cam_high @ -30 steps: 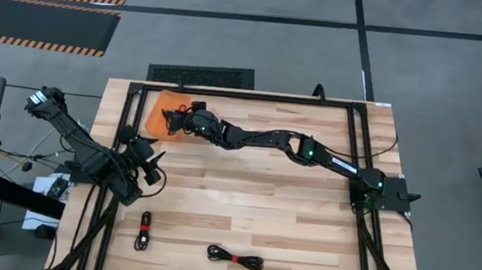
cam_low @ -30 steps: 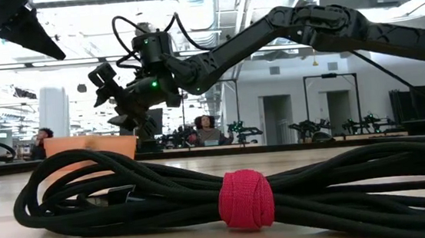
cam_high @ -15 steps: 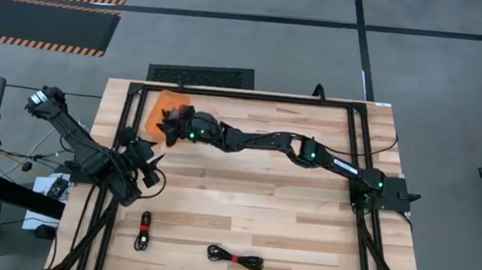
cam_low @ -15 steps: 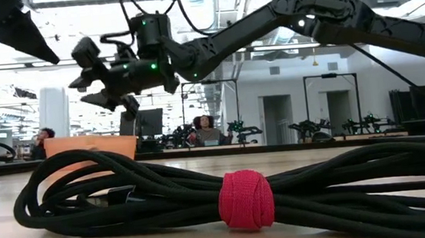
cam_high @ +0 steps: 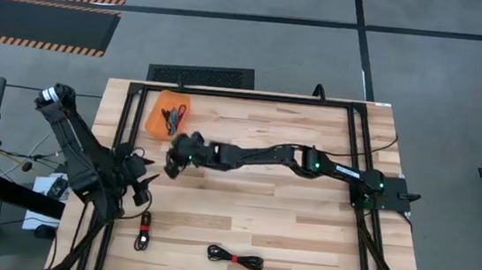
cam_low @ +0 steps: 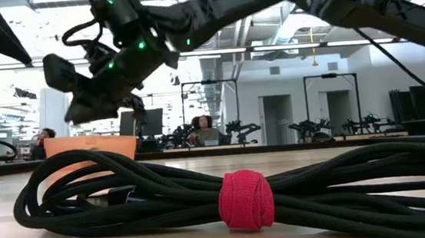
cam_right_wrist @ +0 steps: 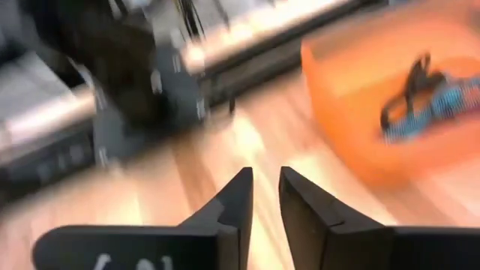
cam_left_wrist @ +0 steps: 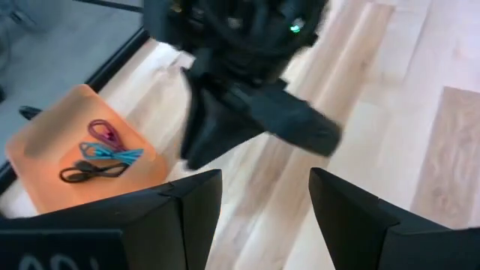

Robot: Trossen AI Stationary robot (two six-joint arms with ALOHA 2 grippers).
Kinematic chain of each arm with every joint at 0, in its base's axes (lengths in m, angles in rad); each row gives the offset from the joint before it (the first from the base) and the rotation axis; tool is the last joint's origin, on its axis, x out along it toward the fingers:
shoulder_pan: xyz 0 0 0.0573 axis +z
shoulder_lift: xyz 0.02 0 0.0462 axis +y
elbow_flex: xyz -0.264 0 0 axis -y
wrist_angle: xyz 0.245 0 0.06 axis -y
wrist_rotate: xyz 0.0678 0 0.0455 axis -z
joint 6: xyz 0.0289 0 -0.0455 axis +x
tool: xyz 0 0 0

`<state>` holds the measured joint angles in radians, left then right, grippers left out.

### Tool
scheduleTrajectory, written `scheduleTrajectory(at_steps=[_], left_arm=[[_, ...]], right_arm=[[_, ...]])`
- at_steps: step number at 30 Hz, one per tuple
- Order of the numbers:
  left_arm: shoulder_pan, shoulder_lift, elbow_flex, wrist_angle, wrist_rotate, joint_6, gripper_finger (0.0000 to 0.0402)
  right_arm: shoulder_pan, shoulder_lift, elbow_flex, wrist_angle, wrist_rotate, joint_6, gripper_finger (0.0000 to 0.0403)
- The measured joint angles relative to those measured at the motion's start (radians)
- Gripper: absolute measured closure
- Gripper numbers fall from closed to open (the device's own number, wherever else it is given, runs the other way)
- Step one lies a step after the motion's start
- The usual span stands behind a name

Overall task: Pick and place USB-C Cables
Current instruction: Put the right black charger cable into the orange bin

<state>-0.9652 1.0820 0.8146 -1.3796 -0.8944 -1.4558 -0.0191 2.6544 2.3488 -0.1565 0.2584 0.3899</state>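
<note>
An orange tray (cam_high: 159, 120) at the far left holds a magenta, a teal and a black cable (cam_left_wrist: 101, 154). Two black cables (cam_high: 143, 232), each with a red tie (cam_high: 235, 259), lie on the wood near the near edge. The right one fills the low view (cam_low: 242, 197). My right gripper (cam_high: 172, 159) hangs above the table just near-side of the tray. Its fingers stand a narrow gap apart (cam_right_wrist: 265, 180) with nothing between them. My left gripper (cam_high: 143, 184) is open and empty (cam_left_wrist: 264, 196) at the left edge, above and behind the left black cable.
The black frame rails (cam_high: 126, 133) run along the table's left, far and right sides. The left arm's base and wiring (cam_high: 87, 169) stand off the left edge. Bare wood (cam_high: 304, 221) spans the middle and right of the table.
My right gripper has left its place over the orange tray and swung toward the table's near edge, looming larger in the low view. The tray and its cables now show uncovered. My left gripper has shifted a little toward the near edge.
</note>
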Motion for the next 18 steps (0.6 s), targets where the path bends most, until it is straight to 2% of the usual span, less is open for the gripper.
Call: scheduleTrajectory(at_steps=[3,8,13,18], left_arm=[[-0.031,0.015,0.000,-0.002,0.005,-0.049,0.0209],[-0.049,0.018,0.000,-0.005,0.018,-0.086,0.0209],[-0.049,0.018,0.000,-0.002,0.017,-0.096,0.0209],[-0.049,0.018,0.000,-0.003,0.008,-0.099,0.0209]], right_arm=[[0.040,-0.040,0.000,-0.169,0.027,-0.059,0.0329],[0.121,-0.092,0.000,-0.382,0.167,-0.123,0.0335],[0.174,-0.139,-0.001,-0.483,0.241,-0.155,0.0335],[0.198,-0.226,-0.158,-0.454,0.242,-0.151,0.0335]])
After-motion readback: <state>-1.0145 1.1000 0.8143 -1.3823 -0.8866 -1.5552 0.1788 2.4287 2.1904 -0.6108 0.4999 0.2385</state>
